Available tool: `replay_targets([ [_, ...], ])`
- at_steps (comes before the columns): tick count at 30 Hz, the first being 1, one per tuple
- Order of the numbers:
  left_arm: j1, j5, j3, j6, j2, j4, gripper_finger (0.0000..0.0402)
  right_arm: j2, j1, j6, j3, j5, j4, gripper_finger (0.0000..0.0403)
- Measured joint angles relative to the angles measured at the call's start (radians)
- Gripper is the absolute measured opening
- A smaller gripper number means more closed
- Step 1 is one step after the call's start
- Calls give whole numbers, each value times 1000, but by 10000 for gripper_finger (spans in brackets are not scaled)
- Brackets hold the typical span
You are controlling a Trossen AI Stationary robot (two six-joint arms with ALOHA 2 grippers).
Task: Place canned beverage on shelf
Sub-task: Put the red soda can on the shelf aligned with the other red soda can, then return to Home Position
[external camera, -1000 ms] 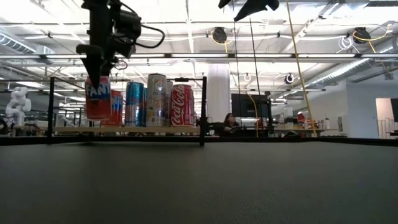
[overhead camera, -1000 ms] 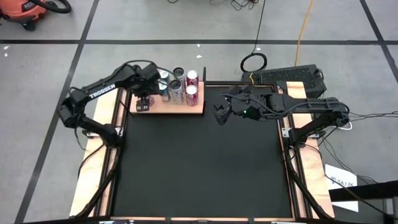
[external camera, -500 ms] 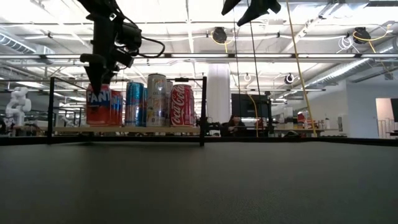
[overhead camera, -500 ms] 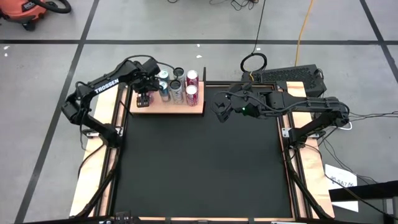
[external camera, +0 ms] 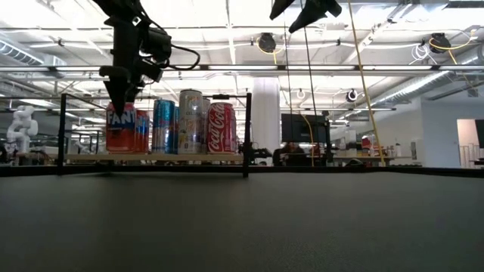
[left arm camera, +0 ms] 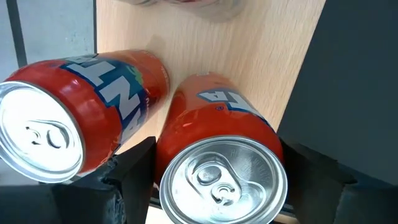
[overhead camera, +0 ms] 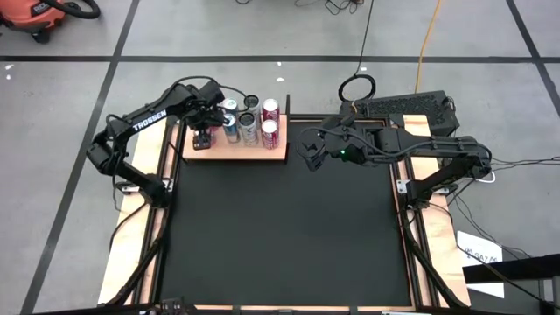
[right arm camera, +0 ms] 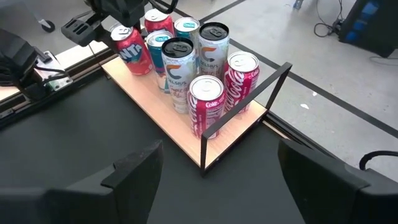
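Note:
My left gripper [overhead camera: 203,140] stands over the near left part of the light wooden shelf [overhead camera: 262,154] and is shut on an orange Fanta can [left arm camera: 217,180]. That can is upright beside a second Fanta can [left arm camera: 62,118]. Two white Celsius cans [right arm camera: 177,62], two blue cans and two red Coca-Cola cans [right arm camera: 208,102] stand on their bases farther right on the shelf. My right gripper [overhead camera: 308,157] is open and empty, high over the black mat to the right of the shelf. My left gripper pinches the Fanta can's upper side wall [left arm camera: 166,155] between its two fingers, one on each side just below the rim. The fingers come from above, pointing down. The can is upright with its base at the shelf board [external camera: 121,149].
Thin black posts [external camera: 248,132] and a rail frame the shelf. The shelf sits at the far left of the black mat [overhead camera: 280,227]. Wooden strips run along the table's sides. A person [external camera: 286,153] sits far off in the room behind.
My left gripper has gone down with the Fanta can and a little toward the far edge. The can was lifted clear above the shelf board and now stands at board level next to the other Fanta can, still upright.

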Motion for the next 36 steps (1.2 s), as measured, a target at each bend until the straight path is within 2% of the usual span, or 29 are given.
replay_targets([
  [10,0,-23,-5,-27,-5,6,324,0,0,3,0,0,0,306],
  [26,2,-98,-4,-30,-115,19,327,0,0,3,0,0,0,306],
  [36,-26,-105,11,-147,-201,8,327,0,1,14,0,0,2,306],
])
